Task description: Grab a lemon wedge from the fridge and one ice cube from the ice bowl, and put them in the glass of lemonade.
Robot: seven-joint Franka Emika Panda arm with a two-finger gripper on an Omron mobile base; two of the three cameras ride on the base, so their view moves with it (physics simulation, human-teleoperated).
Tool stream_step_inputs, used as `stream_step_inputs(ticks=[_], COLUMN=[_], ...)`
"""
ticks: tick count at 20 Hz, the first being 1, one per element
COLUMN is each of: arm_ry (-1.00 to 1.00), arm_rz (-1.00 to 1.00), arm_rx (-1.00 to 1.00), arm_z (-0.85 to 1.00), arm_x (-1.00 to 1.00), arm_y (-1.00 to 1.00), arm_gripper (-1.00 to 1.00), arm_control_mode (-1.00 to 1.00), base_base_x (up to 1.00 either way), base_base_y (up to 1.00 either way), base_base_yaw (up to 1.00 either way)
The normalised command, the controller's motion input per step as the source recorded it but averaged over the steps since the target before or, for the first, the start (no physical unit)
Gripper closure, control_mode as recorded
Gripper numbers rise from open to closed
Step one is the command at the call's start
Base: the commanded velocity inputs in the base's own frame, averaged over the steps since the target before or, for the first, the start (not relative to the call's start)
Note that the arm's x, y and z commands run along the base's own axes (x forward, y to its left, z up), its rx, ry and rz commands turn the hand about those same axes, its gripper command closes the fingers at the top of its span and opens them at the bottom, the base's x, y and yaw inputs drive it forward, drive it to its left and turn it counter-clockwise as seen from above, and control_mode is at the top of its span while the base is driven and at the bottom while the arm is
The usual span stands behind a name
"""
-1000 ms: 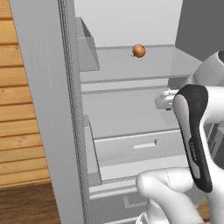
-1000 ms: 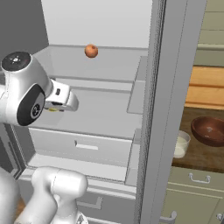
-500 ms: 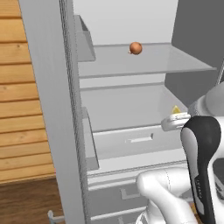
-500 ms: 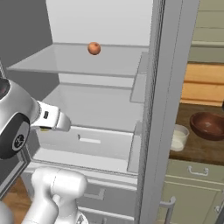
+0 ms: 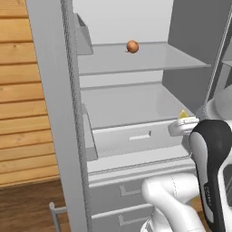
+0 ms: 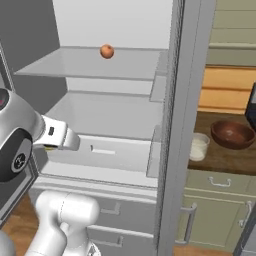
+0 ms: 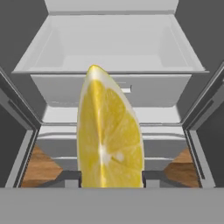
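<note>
The grey fridge (image 5: 50, 95) stands open, with its shelves and a pale drawer (image 5: 136, 136) showing. My gripper (image 5: 183, 123) hangs in front of the lower shelf, at the drawer's right end, shut on the bright yellow lemon wedge (image 5: 183, 114). In the hand view the lemon wedge (image 7: 109, 135) stands upright between the two dark fingertips of the gripper (image 7: 111, 178) and faces the open fridge (image 7: 113, 52). In the right base view the gripper (image 6: 50, 146) is at the left of the fridge (image 6: 177, 100). The glass of lemonade (image 6: 199, 146) stands on the wooden counter to the right.
A small orange round fruit (image 5: 132, 46) sits on the upper glass shelf. A brown bowl (image 6: 232, 134) rests on the counter (image 6: 220, 162) beside the glass, above green-beige cabinets (image 6: 215, 215). The open fridge door (image 6: 175, 125) stands between the shelves and the counter. A wooden wall (image 5: 22, 90) is at left.
My hand with the lemon wedge has moved down and back out from the fridge shelves toward the robot. The whole picture has shifted slightly, so the camera has moved a little.
</note>
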Motion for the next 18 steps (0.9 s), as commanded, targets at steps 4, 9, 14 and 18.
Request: stream_step_inputs(ticks=[4,9,14,18], arm_ry=[0.00,0.00,0.00,0.00], arm_rz=[0.00,0.00,0.00,0.00], arm_rx=[0.00,0.00,0.00,0.00], arm_z=[0.00,0.00,0.00,0.00], arm_x=[0.00,0.00,0.00,0.00], arm_y=[0.00,0.00,0.00,0.00], arm_gripper=[1.00,1.00,1.00,1.00], arm_control_mode=[1.00,1.00,1.00,1.00], base_base_x=[0.39,0.23,0.01,-0.19], base_base_y=[0.00,0.20,0.34,0.57], base_base_yaw=[-0.23,-0.28,-0.31,-0.34])
